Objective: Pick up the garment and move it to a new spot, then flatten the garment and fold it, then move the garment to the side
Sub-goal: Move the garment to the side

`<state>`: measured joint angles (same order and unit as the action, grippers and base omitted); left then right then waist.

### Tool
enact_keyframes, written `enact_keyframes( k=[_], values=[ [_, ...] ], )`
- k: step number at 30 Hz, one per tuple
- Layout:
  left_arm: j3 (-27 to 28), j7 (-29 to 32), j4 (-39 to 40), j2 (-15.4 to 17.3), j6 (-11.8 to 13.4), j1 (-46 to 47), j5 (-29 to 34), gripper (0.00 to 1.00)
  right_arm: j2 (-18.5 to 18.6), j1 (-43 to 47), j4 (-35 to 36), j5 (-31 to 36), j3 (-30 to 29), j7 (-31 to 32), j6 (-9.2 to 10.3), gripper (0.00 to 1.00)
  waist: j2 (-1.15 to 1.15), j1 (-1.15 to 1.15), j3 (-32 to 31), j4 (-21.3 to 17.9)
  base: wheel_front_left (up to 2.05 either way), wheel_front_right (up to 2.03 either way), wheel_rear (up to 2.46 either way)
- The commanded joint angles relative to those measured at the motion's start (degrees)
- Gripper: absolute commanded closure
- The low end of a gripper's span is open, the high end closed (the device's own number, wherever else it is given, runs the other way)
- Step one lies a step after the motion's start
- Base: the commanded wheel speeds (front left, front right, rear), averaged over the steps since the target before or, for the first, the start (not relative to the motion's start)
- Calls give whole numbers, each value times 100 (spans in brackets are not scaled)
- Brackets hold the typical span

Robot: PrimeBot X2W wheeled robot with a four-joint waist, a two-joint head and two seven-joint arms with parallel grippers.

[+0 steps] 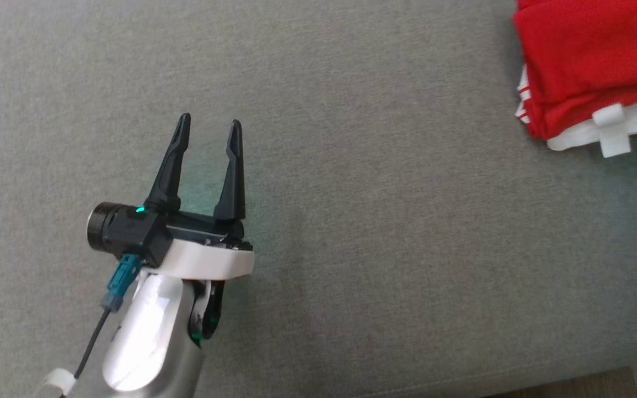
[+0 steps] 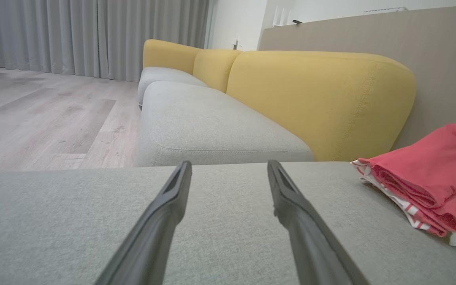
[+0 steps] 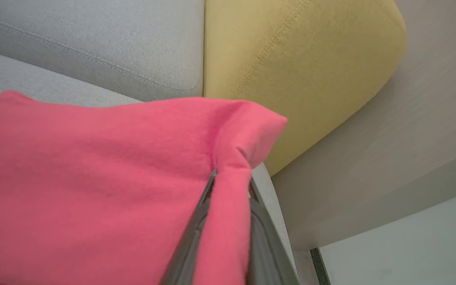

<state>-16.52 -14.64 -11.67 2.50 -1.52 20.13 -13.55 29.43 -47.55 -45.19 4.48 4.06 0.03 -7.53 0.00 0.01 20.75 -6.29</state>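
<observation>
Folded red garment (image 1: 589,61) is lying at two o'clock on a grey seat (image 1: 379,221).
At nine o'clock the left gripper (image 1: 210,119) is hovering, jaws released; the right gripper (image 3: 231,180) is grasping the garment.

A grey sofa seat (image 2: 212,118) with mustard-yellow back cushions (image 2: 319,99) stands on pale wood-look flooring (image 2: 46,118); grey curtains (image 2: 93,35) (reaching the floor) hang at eleven o'clock, a beige panel (image 2: 441,59) rises at two o'clock.

Garment (image 1: 589,61): red w/ white striped trim, folded, on grey seat (image 1: 351,166); fold pinched in my right gripper (image 3: 232,180).
</observation>
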Motion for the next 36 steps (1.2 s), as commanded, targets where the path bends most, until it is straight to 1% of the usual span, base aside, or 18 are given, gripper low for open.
enact_keyframes(
  k=[1, 5, 6, 7, 13, 18, 21, 25, 28, 36],
  values=[
    [194, -36, 159, 38, 1, 185, 46, 0, 179, -120, 85, 72, -82, -6, 4, 100, 0, -1, 80, 69, 0, 0, 0],
    [244, -36, 152, 38, -20, 192, 67, 0, 162, -108, -157, 236, -356, -19, 4, 100, 0, -1, 125, 104, 0, 0, 0],
    [255, -36, 149, 38, -26, 186, 71, 0, 144, -106, -193, 279, -443, -46, 4, 54, 0, -1, 121, 105, 0, 0, 0],
    [265, -36, 146, 38, -32, 177, 74, 0, 107, -108, -237, 301, -543, -53, 4, 0, 0, -1, 110, 103, 0, 0, 0],
    [307, -36, 114, 38, -29, 134, 72, 0, -64, -115, -260, 588, -823, -254, 4, 0, 0, -1, -16, 54, 0, 0, 0],
    [344, -36, 113, 38, -19, 73, 32, 0, -339, -79, -148, 769, -889, -371, 4, 0, 0, -1, -250, 17, 0, 0, 0],
    [361, -36, 128, 38, -2, 7, 5, 0, -586, -28, 16, 733, -857, -527, 4, 0, 0, -1, -437, 17, 0, 0, 0],
    [448, -36, 196, 38, 47, -113, -16, 0, -1012, 85, 343, 468, -719, -721, 4, 0, 0, -1, -697, 33, 0, 0, 0],
    [543, -36, 269, 38, 88, -220, -40, 0, -1342, 263, 679, 135, -603, -885, 4, 0, 0, -1, -902, 82, 0, 0, 0],
    [768, -36, 349, 38, 128, -695, -88, 0, -2233, 1212, 1653, -875, -566, -1183, 4, 0, 0, -1, -1473, 212, 0, 0, 0]
  ],
)
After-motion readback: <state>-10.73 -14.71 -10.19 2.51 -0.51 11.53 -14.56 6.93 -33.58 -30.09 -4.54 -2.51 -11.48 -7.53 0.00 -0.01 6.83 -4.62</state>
